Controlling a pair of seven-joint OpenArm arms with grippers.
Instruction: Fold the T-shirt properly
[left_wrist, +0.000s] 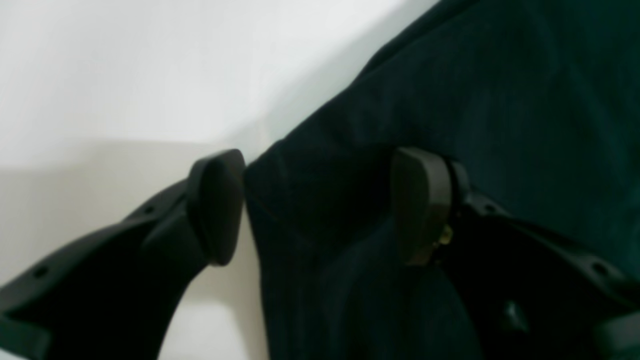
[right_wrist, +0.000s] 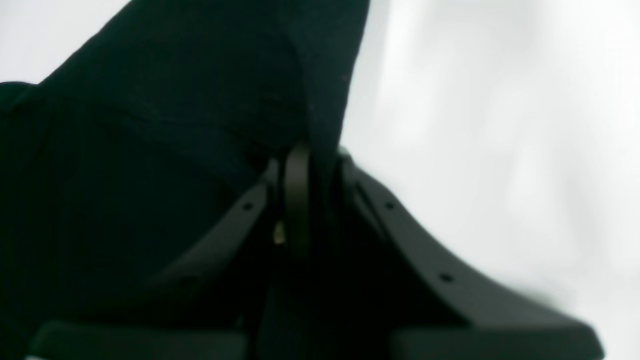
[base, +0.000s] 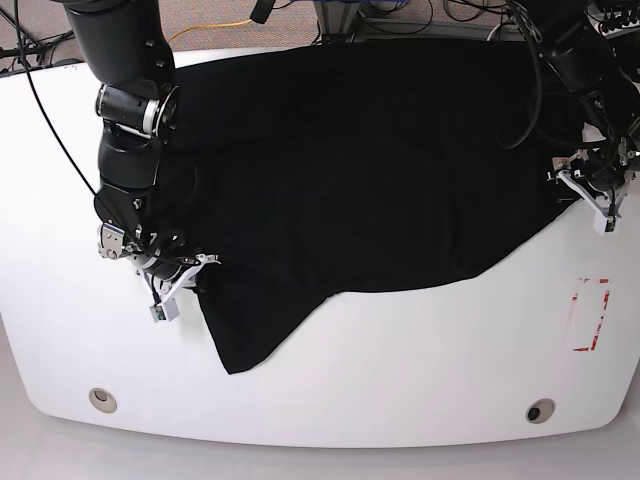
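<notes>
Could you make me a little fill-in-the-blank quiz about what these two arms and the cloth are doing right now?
1. The T-shirt spread on the table is ____ in colour.
2. The right end effector is ____ on the cloth's edge.
3. The left end effector has its jaws ____, with a corner of cloth between them.
4. In the base view, a red rectangle mark sits on the table's ____ side.

Missing words: black; shut; open; right

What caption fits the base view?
Black T-shirt spread on white table; right hand pinches its edge, left hand open.
</notes>
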